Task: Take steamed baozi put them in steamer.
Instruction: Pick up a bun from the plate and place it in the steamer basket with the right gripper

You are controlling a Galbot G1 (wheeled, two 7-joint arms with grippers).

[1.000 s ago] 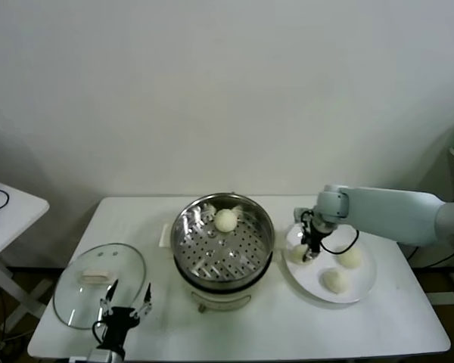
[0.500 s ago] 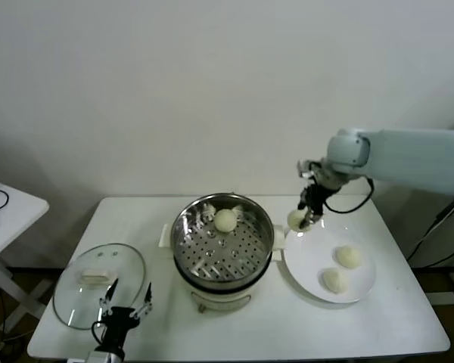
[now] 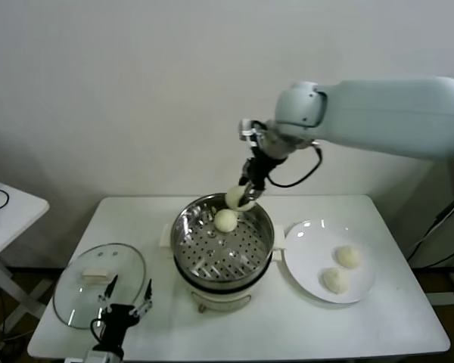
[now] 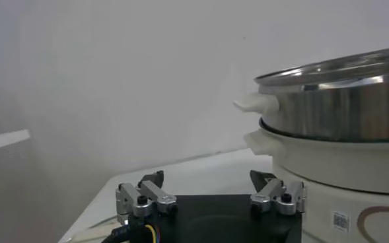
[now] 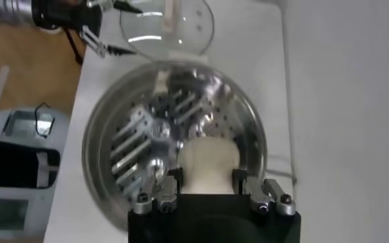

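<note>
At the left front edge of the white worktop (image 3: 363, 333), the left end effector (image 3: 125, 305) is parked with its fingers spread apart and nothing between them, its tips just over the near rim of the round glass lid (image 3: 98, 281) that lies flat there. Right of the lid stands the steamer (image 3: 223, 249), a shiny steel pot with a perforated tray; one baozi in the steamer (image 3: 225, 220) rests on the tray toward the back. Above the steamer's rear rim, the right end effector (image 3: 250, 193) hangs from its arm, fingers closed around a held baozi (image 3: 237, 198); in the right wrist view that bun (image 5: 207, 167) sits clamped between the two fingers, with the tray directly beneath. Further right, just beside the steamer, a flat white plate (image 3: 303, 246) carries two more buns, one baozi at the back (image 3: 349, 256) and one baozi nearer the front (image 3: 334, 280), close together but apart.
</note>
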